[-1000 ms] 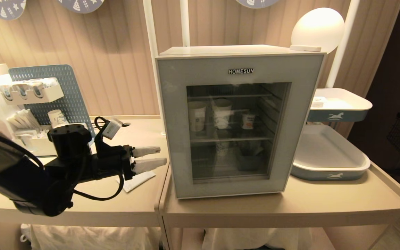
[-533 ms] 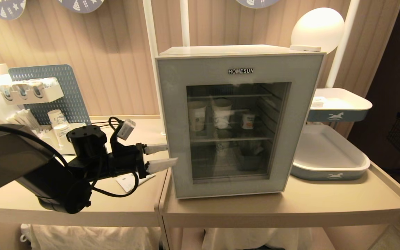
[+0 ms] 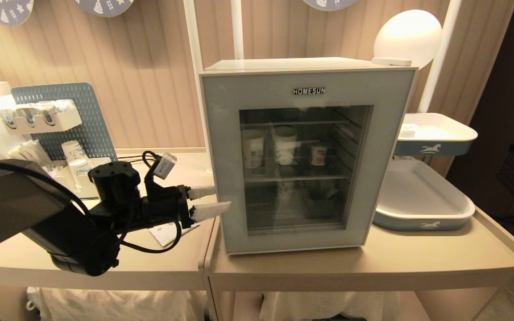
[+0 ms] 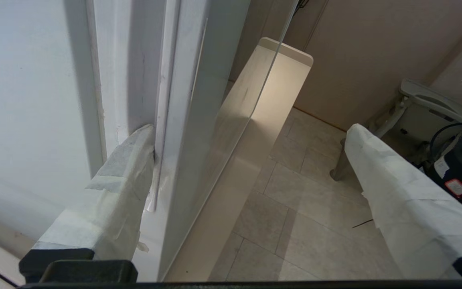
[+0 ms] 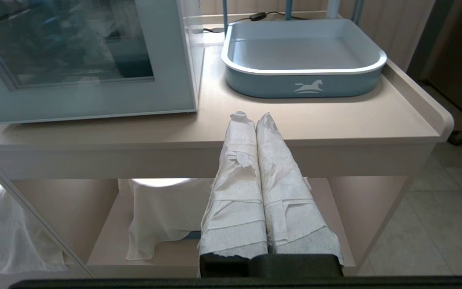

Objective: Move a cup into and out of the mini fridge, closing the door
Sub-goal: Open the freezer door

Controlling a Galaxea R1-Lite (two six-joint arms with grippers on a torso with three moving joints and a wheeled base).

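Observation:
The white mini fridge (image 3: 248,64) stands on the table, and its grey-blue door (image 3: 221,147) is shut. Behind the glass, the small white cup (image 3: 318,155) with an orange picture sits on the middle wire shelf. My left gripper (image 3: 214,199) is open at the door's left edge and straddles it. In the left wrist view one finger (image 4: 110,192) rests against the seam beside the fridge's side wall (image 4: 22,100). The other finger (image 4: 395,192) hangs in front of the door's edge (image 4: 187,100). My right gripper (image 5: 253,117) is shut and empty, parked low before the table's front edge.
Two taller paper cups (image 3: 252,148) stand on the same shelf to the left of the small cup. A blue-and-white tray (image 3: 422,196) lies right of the fridge, with a second tray (image 3: 435,133) above it. A pegboard organiser (image 3: 51,120) and a sachet (image 3: 167,232) occupy the left table.
My left arm has moved slightly right, with the open fingers now at the door's left edge. In the last half second it barely shifted. The door stays shut.

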